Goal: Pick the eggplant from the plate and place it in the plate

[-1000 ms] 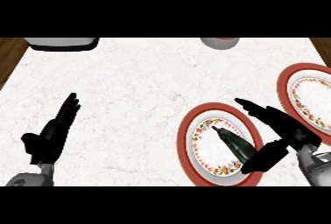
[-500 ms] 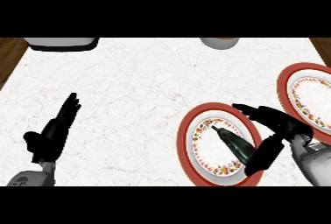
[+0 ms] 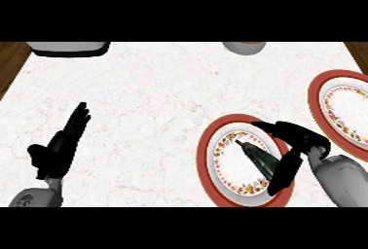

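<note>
Now we see the eggplant [image 3: 257, 156] lying on the near red-rimmed plate [image 3: 212, 165], a dark, slender shape running diagonally across the white, flower-patterned centre from upper left toward lower right. Our right hand [image 3: 298, 141] is over the right side of that plate, the thumb and fingers spread apart around the eggplant's lower right end: one black digit stretches leftward above the vegetable's upper end, and another [image 3: 285, 170] runs down along its right flank toward the plate's lower rim. The eggplant sits in the gap between them, just beside the lower digit; we cannot tell whether that digit touches it, and nothing is curled round it, so the hand is spread and not clamped on anything. The grey right forearm [image 3: 345, 180] enters from the lower right corner. A second red-rimmed plate [image 3: 318, 99] of the same pattern lies at the right edge of the white marbled counter [image 3: 165, 87], just beside the first. Our left hand [image 3: 61, 146] rests at the lower left, well apart from both plates, with its fingers straight and together, pointing up the view. At the far edge we see a dark-based pale object [image 3: 70, 47] on the left and a pale round vessel [image 3: 244, 47] to the right, both cut off by the view.
</note>
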